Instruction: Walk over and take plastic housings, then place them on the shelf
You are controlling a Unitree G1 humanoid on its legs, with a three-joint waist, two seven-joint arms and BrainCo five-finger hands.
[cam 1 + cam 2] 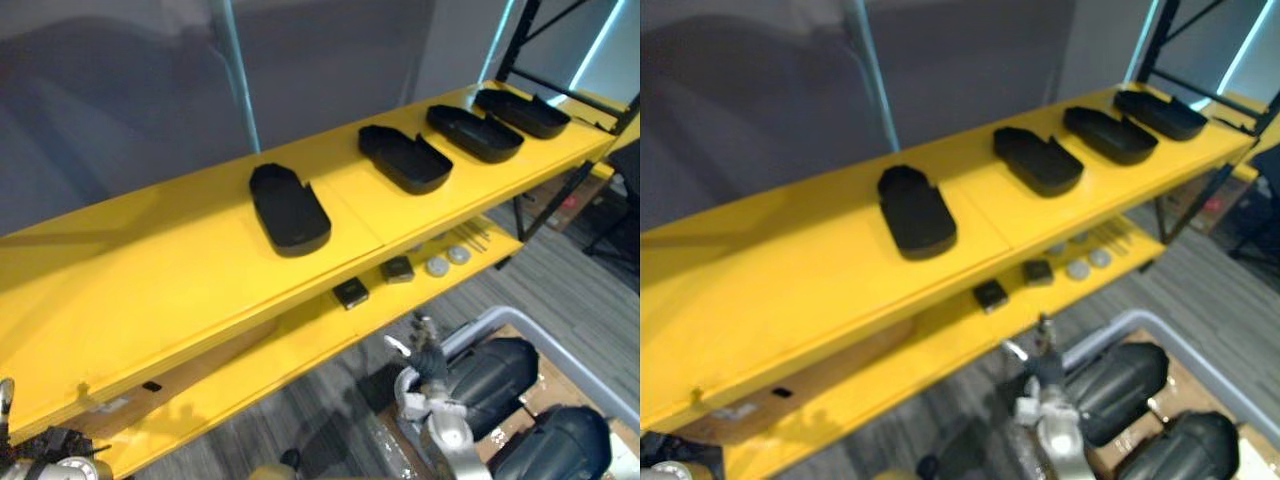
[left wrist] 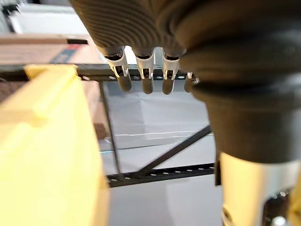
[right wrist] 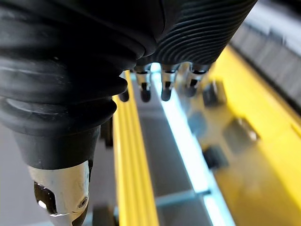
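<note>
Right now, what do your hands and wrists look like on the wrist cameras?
Both alike: the left hand and right hand have silver fingers with dark tips, a dark ribbed cover over back and wrist, then a silver-grey arm section.

Left hand [image 2: 147, 81] low at the side, fingers relaxed and empty, right hand [image 3: 165, 87] likewise, fingers straight

The right hand [image 3: 165, 84] has its fingers [image 3: 145, 92] extended straight, clear of the yellow shelf [image 3: 270, 136]. Small dark blocks [image 3: 214, 156], blurred, rest on that shelf.
</note>
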